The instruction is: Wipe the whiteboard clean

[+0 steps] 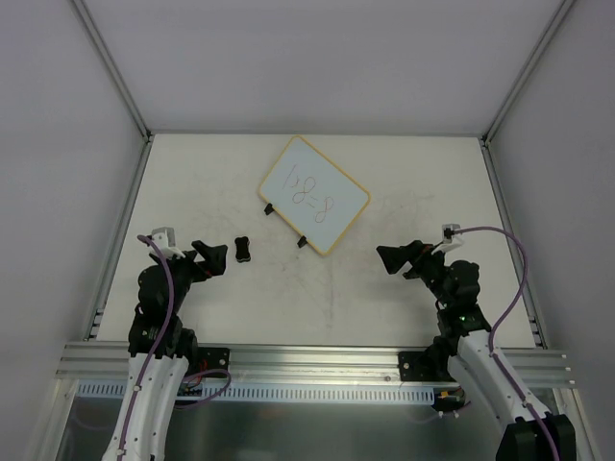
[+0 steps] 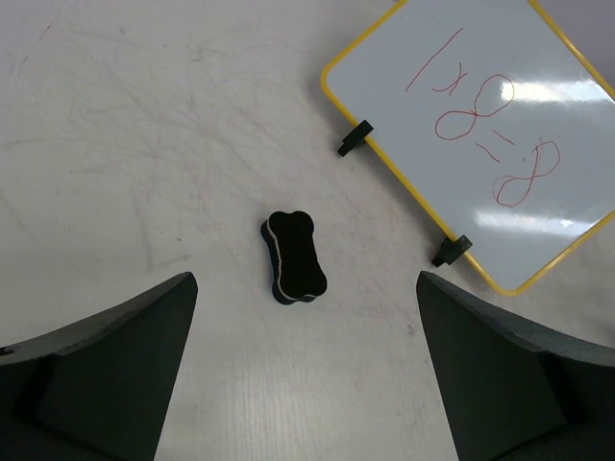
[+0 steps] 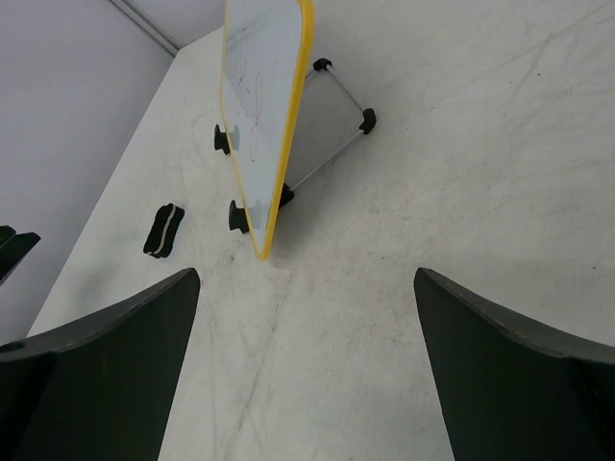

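The whiteboard point(image 1: 314, 195) has a yellow frame, two black clips on its near edge and red scribbles. It stands at the back centre of the table. The right wrist view shows it tilted up on a wire stand point(image 3: 258, 86). A small black eraser block point(image 1: 244, 250) lies on the table left of it. My left gripper point(image 1: 213, 257) is open and empty, just left of the eraser; the left wrist view shows the eraser point(image 2: 295, 256) ahead of the fingers and the whiteboard point(image 2: 480, 125) beyond. My right gripper point(image 1: 392, 259) is open and empty, right of the board's near corner.
White enclosure walls with aluminium posts point(image 1: 115, 67) close in the table on the left, back and right. An aluminium rail point(image 1: 307, 360) runs along the near edge by the arm bases. The table top point(image 1: 317, 298) is scuffed.
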Available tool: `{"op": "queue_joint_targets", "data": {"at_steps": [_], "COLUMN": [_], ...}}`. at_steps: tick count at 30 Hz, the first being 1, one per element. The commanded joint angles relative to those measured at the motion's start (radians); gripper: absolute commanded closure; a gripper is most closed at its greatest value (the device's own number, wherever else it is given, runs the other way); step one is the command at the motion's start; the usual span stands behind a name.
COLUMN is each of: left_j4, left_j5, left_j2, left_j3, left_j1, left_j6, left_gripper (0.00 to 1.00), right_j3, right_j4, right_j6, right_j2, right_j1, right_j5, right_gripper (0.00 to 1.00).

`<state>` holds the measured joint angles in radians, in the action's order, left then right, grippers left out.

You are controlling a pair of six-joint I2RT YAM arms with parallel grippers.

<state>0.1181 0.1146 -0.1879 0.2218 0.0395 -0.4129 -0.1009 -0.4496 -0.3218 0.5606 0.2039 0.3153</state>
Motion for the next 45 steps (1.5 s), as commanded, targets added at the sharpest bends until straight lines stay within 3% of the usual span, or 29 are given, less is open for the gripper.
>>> {"op": "queue_joint_targets", "data": {"at_steps": [1, 9, 14, 17, 21, 24, 29, 35, 45], "left_j4": [-0.003, 0.002, 0.000, -0.014, -0.012, -0.011, -0.011, -0.012, -0.012], "left_j5": [0.005, -0.082, -0.188, -0.185, -0.159, -0.159, -0.136, -0.147, -0.151], "left_j2": [0.016, -0.018, 0.007, 0.001, -0.071, -0.172, -0.379, -0.462, -0.458], "left_j3": [-0.006, 0.005, -0.007, -0.039, 0.002, 0.051, 0.149, 0.201, 0.206], "left_j1": [0.000, 0.000, 0.000, 0.000, 0.000, 0.000, 0.000, 0.000, 0.000], "left_j6": [0.013, -0.036, -0.090, -0.113, -0.096, -0.098, -0.118, -0.142, -0.122], "left_gripper": [0.01, 0.01, 0.01, 0.01, 0.01, 0.01, 0.01, 0.01, 0.01], "right_j3": [0.016, 0.001, -0.042, -0.043, -0.040, -0.075, -0.071, -0.135, -0.308], "right_j4": [-0.092, -0.109, -0.159, -0.271, -0.490, -0.575, -0.773, -0.880, -1.003], "right_j6": [0.024, -0.014, -0.080, -0.152, -0.178, -0.139, -0.106, -0.048, -0.083], "right_j2": [-0.018, 0.022, 0.174, 0.284, 0.439, 0.543, 0.636, 0.761, 1.048], "right_j1": [0.005, 0.005, 0.005, 0.005, 0.009, 0.014, 0.032, 0.068, 0.077], "right_j5": [0.041, 0.053, 0.073, 0.051, 0.070, 0.186, 0.189, 0.171, 0.160], "right_gripper": [0.01, 0.01, 0.01, 0.01, 0.08, 0.06, 0.01, 0.06, 0.14]}}
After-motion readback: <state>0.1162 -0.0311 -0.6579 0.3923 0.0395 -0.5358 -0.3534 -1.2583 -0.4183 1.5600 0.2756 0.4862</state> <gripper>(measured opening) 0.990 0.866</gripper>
